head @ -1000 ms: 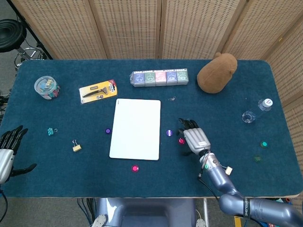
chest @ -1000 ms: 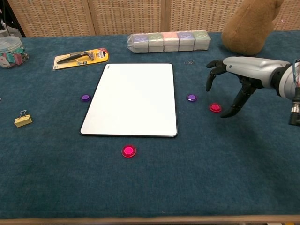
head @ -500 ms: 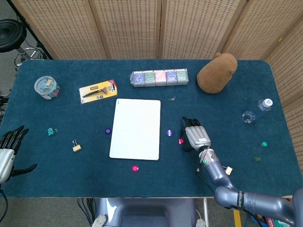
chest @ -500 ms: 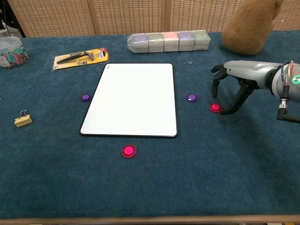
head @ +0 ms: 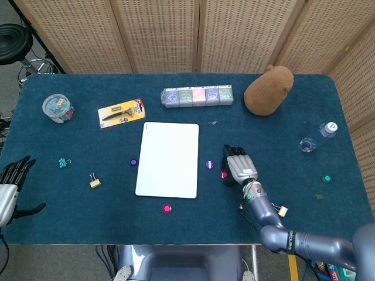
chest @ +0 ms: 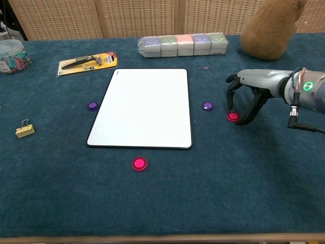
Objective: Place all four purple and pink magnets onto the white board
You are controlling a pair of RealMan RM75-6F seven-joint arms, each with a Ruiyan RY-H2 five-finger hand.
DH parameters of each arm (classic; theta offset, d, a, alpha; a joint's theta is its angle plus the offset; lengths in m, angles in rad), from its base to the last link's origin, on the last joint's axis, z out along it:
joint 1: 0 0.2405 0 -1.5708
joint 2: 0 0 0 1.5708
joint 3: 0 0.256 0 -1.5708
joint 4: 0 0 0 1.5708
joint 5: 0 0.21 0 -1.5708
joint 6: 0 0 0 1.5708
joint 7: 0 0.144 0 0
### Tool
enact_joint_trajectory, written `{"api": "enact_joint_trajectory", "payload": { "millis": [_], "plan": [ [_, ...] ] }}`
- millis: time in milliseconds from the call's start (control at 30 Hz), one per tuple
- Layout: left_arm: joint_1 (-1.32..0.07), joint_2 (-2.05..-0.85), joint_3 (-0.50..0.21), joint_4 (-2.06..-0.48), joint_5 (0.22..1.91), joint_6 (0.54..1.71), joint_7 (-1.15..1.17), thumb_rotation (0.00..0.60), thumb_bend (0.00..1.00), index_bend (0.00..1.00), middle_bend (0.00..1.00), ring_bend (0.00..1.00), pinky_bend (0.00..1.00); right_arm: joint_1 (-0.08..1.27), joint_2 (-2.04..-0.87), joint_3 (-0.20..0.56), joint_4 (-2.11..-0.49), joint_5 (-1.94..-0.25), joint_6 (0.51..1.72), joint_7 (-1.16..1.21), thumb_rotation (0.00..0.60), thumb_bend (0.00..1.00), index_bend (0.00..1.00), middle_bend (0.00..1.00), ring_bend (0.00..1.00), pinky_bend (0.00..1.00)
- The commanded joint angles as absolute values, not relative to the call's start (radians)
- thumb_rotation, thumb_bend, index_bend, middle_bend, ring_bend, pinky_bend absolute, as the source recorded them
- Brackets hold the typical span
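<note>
Reaching for the first magnet: the right hand [chest: 247, 95] arches over the pink magnet [chest: 233, 116] on the bench [chest: 213, 193], fingers apart on either side, nothing yet held. All four magnets lie off the white board [chest: 143, 107]. Next, presumably, a pinch and lift leftward. The left hand [head: 10, 182] rests open.

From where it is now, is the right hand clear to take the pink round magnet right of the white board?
Probably yes. The right hand arches over the pink round magnet, fingers apart around it, with a purple magnet just to the left.
</note>
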State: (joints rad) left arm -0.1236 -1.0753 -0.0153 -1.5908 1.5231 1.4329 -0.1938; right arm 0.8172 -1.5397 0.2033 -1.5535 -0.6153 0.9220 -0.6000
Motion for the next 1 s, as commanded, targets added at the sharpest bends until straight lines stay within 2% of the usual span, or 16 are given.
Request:
{"api": "enact_joint_trajectory", "payload": {
  "millis": [33, 400, 733, 1000],
  "plan": [
    [-0.124, -1.075, -0.015, -1.591, 1.523, 1.431, -0.195, 0.6, 0.0, 0.0, 0.0, 0.0, 0.0, 0.825, -1.544, 0.199, -1.547, -0.604, 0.92, -0.599, 0.6, 0.25, 0.44, 0.0, 0.0, 0.0],
    [-0.128, -1.074, -0.017, -1.59, 1.515, 1.421, -0.198, 0.6, 0.0, 0.0, 0.0, 0.0, 0.0, 0.858, -1.567, 0.194, -1.495, -0.562, 0.898, -0.585, 0.6, 0.28, 0.45, 0.0, 0.0, 0.0],
    [-0.131, -1.074, -0.018, -1.593, 1.51, 1.412, -0.197, 0.6, 0.0, 0.0, 0.0, 0.0, 0.0, 0.866, -1.564, 0.183, -1.498, -0.569, 0.902, -0.566, 0.6, 0.37, 0.61, 0.0, 0.0, 0.0],
    [-0.131, -1.07, -0.018, -1.594, 1.511, 1.412, -0.205, 0.6, 0.0, 0.0, 0.0, 0.0, 0.0, 0.883, -1.544, 0.217, -1.588, -0.61, 0.931, -0.547, 0.6, 0.4, 0.65, 0.0, 0.0, 0.0]
  ]
}}
